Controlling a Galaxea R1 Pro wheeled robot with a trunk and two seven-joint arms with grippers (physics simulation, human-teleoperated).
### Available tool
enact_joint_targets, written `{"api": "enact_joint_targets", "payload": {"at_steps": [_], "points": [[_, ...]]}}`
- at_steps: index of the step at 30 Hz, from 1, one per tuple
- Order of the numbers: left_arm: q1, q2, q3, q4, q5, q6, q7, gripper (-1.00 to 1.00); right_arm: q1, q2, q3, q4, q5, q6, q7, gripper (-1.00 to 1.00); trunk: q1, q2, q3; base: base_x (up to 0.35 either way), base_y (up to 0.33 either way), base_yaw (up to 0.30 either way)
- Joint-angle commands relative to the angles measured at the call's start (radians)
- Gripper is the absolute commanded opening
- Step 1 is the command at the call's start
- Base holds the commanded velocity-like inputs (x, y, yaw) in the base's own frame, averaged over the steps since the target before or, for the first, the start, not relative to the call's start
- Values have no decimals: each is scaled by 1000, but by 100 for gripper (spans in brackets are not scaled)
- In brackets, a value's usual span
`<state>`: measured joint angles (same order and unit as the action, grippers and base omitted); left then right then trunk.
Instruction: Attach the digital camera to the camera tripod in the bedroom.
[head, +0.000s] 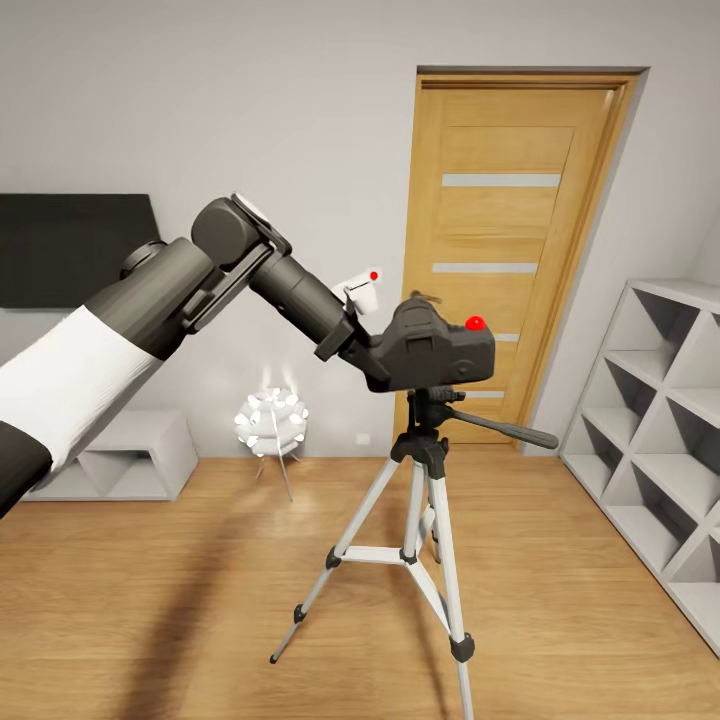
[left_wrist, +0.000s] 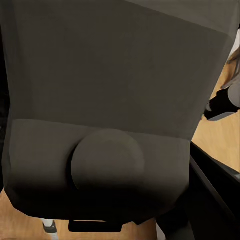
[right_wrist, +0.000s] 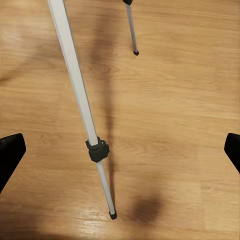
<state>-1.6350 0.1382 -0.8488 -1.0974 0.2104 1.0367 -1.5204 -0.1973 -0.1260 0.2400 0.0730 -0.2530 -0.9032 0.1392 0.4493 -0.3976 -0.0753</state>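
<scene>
The matte-black digital camera (head: 440, 350) with its red button sits right on top of the camera tripod's (head: 420, 470) dark head, in front of the wooden door. My left gripper (head: 388, 362) is shut on the camera's left side, its fingers mostly hidden by the body. Very close in the left wrist view is the camera (left_wrist: 105, 115), with a smooth round bump on its dark body facing the lens of that view. My right gripper (right_wrist: 120, 152) is open low over the floor, and one silver leg of the tripod (right_wrist: 80, 105) runs between its dark fingertips (right_wrist: 10, 150).
A wooden door (head: 520, 200) stands behind the tripod. Grey cube shelving (head: 660, 420) lines the right wall. A small white flower-shaped lamp (head: 270, 420) and a low white shelf (head: 130, 460) are at the back left. The pan handle (head: 510, 430) sticks out to the right.
</scene>
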Motion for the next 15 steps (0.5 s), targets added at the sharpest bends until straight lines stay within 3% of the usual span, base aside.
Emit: {"api": "enact_joint_targets", "payload": {"at_steps": [1,15], "points": [[-2,1,-2,0,2,11,-2,-100,-2,0,4,4,-11,-5,10,100,1,-2,-2,0,0,0],[-2,1,-1,3,2,11,3,-100,-2,0,4,4,-11,-5,10,100,1,-2,-2,0,0,0]]}}
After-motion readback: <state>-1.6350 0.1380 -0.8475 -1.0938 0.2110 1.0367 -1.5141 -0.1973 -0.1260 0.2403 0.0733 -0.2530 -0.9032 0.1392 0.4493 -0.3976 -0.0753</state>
